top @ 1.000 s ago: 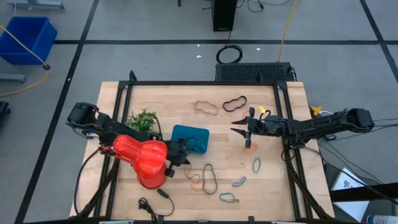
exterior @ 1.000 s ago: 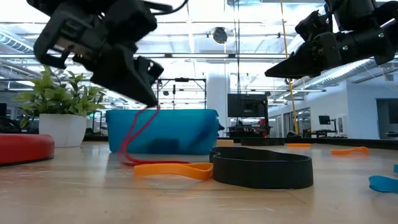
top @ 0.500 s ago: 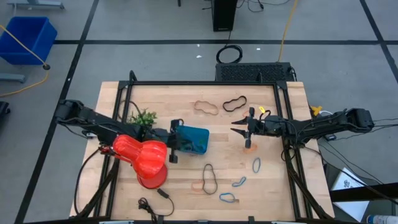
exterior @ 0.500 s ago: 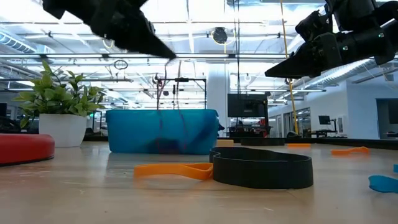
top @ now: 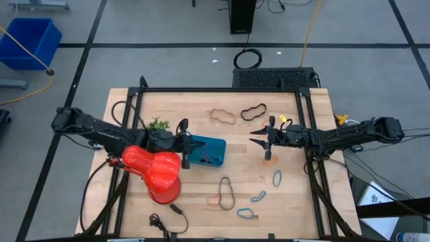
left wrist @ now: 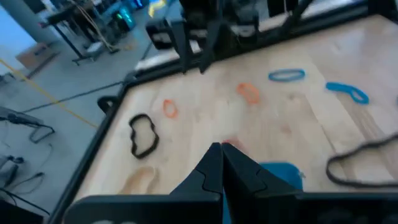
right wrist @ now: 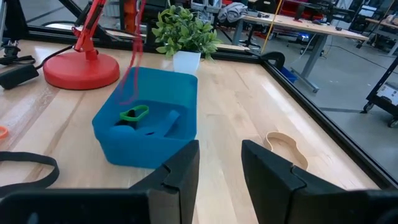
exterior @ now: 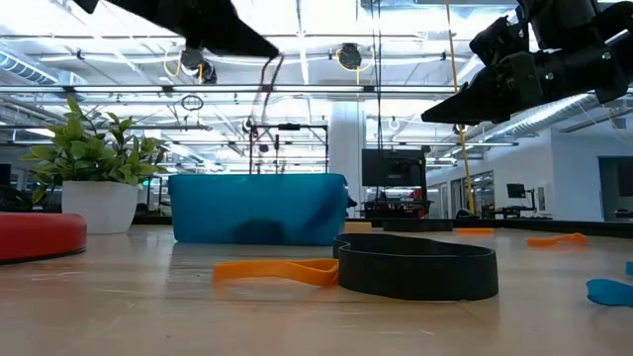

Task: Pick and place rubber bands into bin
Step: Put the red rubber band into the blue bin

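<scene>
Bin (top: 207, 150), teal-blue, sits left of centre in the high view, already holding a green band (right wrist: 134, 113) and blue ones. Above it the left gripper (top: 183, 142) has its fingers pressed together on a pink rubber band (right wrist: 132, 59), which dangles in a long loop over the bin's left end. Loose rubber bands lie around on the table (top: 188, 107): a black loop (top: 226, 191) and blue ones (top: 277, 177) toward the lower right, a tan one (top: 222, 116) and a black one (top: 254, 111) toward the upper centre. The right gripper (top: 255, 140) hovers right of the bin with its fingers slightly spread and nothing between them. A red desk lamp stands at lower left, and a small potted plant (top: 154, 126) stands just left of the bin.
</scene>
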You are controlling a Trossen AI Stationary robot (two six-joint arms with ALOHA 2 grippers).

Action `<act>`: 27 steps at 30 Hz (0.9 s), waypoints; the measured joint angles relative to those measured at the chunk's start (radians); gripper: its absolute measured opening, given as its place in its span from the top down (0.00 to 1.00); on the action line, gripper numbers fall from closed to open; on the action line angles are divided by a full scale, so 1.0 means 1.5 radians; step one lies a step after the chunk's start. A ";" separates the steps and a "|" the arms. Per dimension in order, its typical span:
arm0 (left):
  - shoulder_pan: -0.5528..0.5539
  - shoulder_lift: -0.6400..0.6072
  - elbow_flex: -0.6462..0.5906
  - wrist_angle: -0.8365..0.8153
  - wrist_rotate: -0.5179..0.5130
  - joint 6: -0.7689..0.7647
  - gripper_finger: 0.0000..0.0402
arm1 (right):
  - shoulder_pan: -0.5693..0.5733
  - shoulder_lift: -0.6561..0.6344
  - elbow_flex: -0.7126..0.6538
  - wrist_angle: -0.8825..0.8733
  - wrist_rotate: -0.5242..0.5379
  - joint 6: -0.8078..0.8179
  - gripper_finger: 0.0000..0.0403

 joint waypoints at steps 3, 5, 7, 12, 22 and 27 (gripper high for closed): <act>0.012 0.017 0.000 -0.033 0.020 -0.024 0.99 | 0.000 0.000 0.000 0.000 0.000 0.000 0.72; 0.017 0.030 -0.001 -0.051 0.028 -0.043 0.99 | 0.000 0.000 0.000 0.000 0.000 0.000 0.72; 0.021 0.044 0.000 -0.051 0.035 -0.050 0.99 | 0.000 0.000 0.000 0.000 0.000 -0.002 0.72; 0.031 0.086 -0.001 -0.062 0.045 -0.058 0.99 | 0.000 0.000 0.000 0.000 0.000 -0.002 0.72; 0.060 0.156 -0.001 -0.073 0.069 -0.086 0.99 | 0.000 0.000 0.000 0.000 0.000 -0.001 0.72; 0.074 0.179 -0.001 -0.079 0.069 -0.110 0.95 | 0.000 0.000 0.000 0.000 0.000 -0.001 0.72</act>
